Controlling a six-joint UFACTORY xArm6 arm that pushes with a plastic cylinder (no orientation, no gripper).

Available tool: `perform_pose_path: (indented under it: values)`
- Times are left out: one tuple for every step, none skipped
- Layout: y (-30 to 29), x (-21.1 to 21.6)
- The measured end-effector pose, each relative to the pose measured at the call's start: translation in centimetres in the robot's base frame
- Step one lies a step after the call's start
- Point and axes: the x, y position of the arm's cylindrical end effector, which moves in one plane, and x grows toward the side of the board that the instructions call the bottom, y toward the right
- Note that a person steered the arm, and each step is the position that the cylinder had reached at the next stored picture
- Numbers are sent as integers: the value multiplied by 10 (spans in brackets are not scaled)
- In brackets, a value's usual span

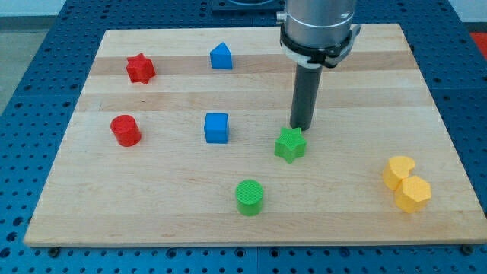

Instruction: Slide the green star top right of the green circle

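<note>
Green star block [290, 144], a small plastic-looking piece, sits a little right of the middle of the pale wooden board [342, 221]. It looks about as wide as it is long, so no long axis can be told; one of its points faces the view's bottom.

Nearest the view's bottom lies the green circle [249, 197], a short green cylinder, below and left of the star and clear of it. Toward the bottom right, well apart from both, a yellow heart-shaped block [398, 171] and a yellow hexagonal block [414, 193] touch each other.

Level with the star's upper edge, to the view's left, stands a blue cube [216, 127], and farther left a red cylinder [125, 130].

My tip [300, 127] stands just at the star's top right edge, touching it or very nearly. The rod has nothing that could open or close; it holds nothing.

Farthest back, near the view's top, are a blue triangular block [221, 56] and a red star block [140, 68]. Nothing lies between the green star and the green circle.
</note>
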Motion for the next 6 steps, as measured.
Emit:
perform_pose_path:
  values:
    - [-8, 9]
    - [-16, 27]
    - [-25, 51]
    - [-31, 70]
    - [-29, 67]
    - [3, 66]
